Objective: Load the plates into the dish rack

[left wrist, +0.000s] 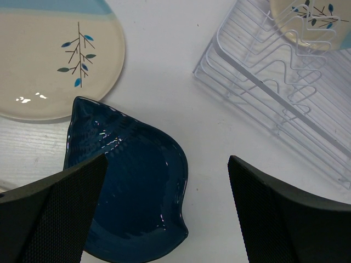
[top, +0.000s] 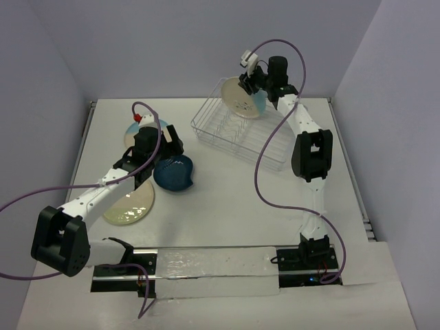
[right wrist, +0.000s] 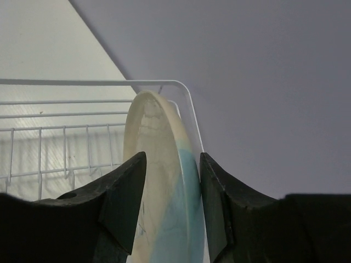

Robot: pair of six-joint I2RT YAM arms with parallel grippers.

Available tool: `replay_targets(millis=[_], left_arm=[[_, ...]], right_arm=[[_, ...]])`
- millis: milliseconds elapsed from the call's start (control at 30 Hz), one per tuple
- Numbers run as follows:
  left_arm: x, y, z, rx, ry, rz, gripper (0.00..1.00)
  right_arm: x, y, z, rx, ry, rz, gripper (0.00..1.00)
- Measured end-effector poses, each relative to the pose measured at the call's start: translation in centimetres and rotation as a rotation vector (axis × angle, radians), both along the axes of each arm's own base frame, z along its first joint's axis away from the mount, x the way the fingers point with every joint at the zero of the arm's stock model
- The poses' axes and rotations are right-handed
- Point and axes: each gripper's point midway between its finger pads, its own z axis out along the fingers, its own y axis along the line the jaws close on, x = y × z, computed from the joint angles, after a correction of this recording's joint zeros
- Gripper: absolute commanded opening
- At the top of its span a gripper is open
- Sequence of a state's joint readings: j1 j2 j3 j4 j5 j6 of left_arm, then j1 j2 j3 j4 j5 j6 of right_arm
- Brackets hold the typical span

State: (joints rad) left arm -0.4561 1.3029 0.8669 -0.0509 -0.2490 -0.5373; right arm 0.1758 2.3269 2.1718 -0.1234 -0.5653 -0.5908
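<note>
In the dish rack (top: 269,152), a cream-and-blue plate (top: 239,97) is standing on edge, with the right gripper (right wrist: 173,160) letting go of it.

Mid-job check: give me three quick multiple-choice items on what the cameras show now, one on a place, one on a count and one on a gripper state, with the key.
1. Where is the sprig plate that the right gripper is letting go of?
A. flat on the table
B. on edge at the far end of the dish rack
C. lying face down inside the rack

2. How many plates lie on the table?
A. one
B. two
C. three

3. The left gripper over the dark blue plate is:
A. open
B. shut on it
C. shut, holding nothing

Key:
1 B: the right wrist view shows its rim upright between the jaws, by the rack's end wire.
2 C: a second sprig plate, the dark blue one and a cream plate.
3 A: its jaws stand wide apart with nothing between them.
</note>
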Motion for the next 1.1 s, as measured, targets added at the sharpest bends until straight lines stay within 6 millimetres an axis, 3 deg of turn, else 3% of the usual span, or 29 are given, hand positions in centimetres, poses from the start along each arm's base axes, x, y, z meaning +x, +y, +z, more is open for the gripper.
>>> replay_targets(millis=[100,167,333,533,733,933,1100], left_arm=[[0.0,0.0,0.0,0.000,0.001,0.000,0.99],[0.0,0.0,0.0,0.000,0.001,0.000,0.99],[-0.1,0.1,0.0,-0.004,0.009,0.007,0.99],[-0.3,0.4,-0.1,-0.015,0.026,0.039,0.99],[-0.9,1.7,1.2,-0.049,0.016,0.111,0.99],[-1.7,5.6,1.3,-0.115,0.053,0.282,0.99],[-3.4,10.2,-0.6,-0.191,0.119,0.464,0.99]], right_arm=[[0.5,-0.3,-0.2,0.028,0.001,-0.041,0.71],[0.9,-0.7,-0.4,0.054,-0.001,-0.083,0.87],[1.7,-1.5,-0.2,0.102,-0.007,-0.165,1.00],[0.9,-1.1,2.8,0.173,-0.028,-0.156,1.00],[0.0,-1.7,9.3,0.263,-0.125,-0.210,1.00],[-3.9,-2.1,15.2,0.414,-0.141,-0.245,1.00],[-9.7,0.6,17.3,0.506,-0.079,-0.213,1.00]])
